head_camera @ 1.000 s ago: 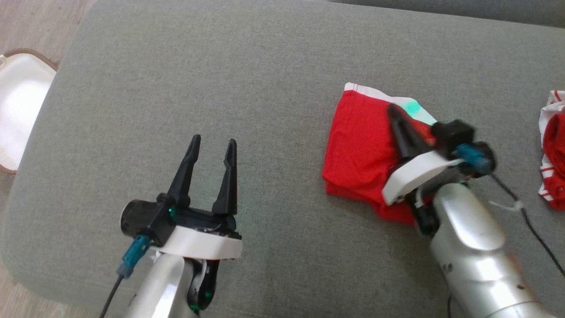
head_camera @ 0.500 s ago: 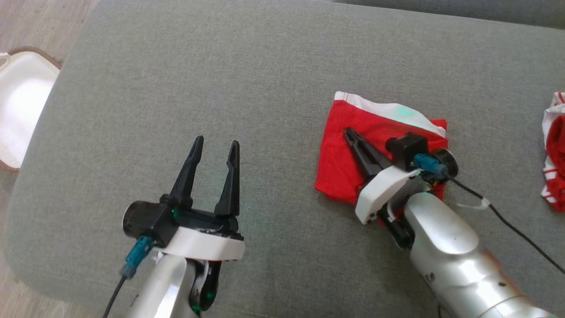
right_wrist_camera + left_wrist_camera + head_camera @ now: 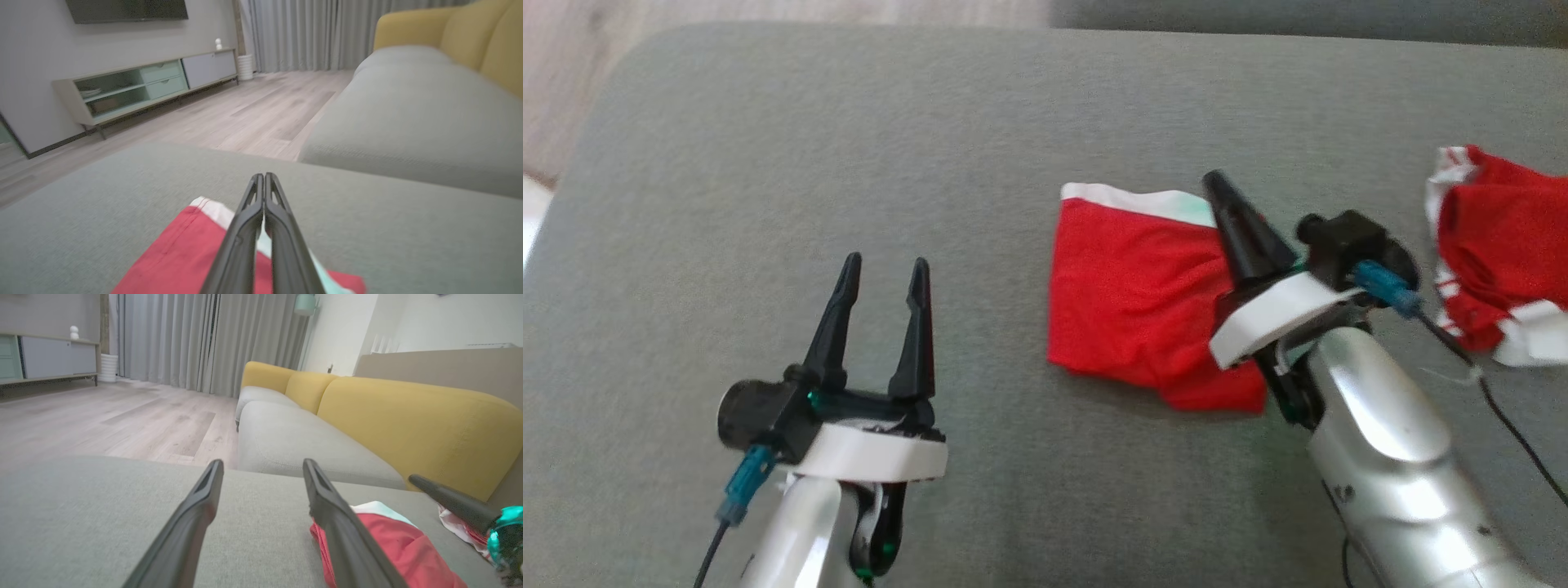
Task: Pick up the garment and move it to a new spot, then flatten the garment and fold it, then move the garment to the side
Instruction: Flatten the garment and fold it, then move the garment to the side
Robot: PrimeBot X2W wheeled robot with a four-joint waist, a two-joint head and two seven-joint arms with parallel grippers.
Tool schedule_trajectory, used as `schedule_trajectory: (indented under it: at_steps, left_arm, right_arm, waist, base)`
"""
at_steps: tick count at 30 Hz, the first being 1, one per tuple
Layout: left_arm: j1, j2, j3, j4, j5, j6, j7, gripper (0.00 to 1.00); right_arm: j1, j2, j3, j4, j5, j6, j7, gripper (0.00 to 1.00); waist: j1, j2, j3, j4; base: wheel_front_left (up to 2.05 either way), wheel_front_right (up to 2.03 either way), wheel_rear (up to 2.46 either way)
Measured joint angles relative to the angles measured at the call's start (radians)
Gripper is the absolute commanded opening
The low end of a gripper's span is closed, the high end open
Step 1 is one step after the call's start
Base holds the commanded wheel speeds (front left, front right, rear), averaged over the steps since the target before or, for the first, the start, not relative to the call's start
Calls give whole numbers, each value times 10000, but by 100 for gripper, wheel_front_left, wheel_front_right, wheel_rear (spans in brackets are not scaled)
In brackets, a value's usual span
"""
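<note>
1. The left gripper (image 3: 886, 261) hovers over the grey cushion (image 3: 849, 122), fingers spread wide.
2. The right gripper (image 3: 1217, 180) slants over the right edge of the folded red garment (image 3: 1127, 302), fingers pressed together.
3. Two red-and-white garments: the folded one mid-cushion, a crumpled garment (image 3: 1494, 253) to its right.
4. The left wrist view adds a yellow sofa (image 3: 408, 416); the right wrist view, a TV cabinet (image 3: 163, 81).
</note>
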Motion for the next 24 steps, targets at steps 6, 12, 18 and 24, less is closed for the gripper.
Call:
schedule_trajectory:
  at_steps: [6,12,18,24]
  left_arm:
    - [353,6,383,-184,380,-102,0,100]
    - [517,6,623,-378,439,-186,0,100]
    - [958,8,602,-104,819,-190,0,100]
    - [955,10,623,15,886,-188,0,100]
  right_arm:
    - [1858,6,-1628,-2359,-1022,0,-46,0]
    - [3315,79,-2447,-3476,-1137,0,-46,100]
    - [4227,123,-2838,-3856,-1120,0,-46,100]
    - [4396,150,-2874,-3916,-1139,0,-46,100]
  waist:
    - [-1,0,-317,-909]
    - [-1,0,-621,-1485]
    - [-2,0,-834,-1737]
    - [-1,0,-857,-1682]
  base:
    - [0,0,0]
    - [0,0,0]
    - [0,0,0]
    - [0,0,0]
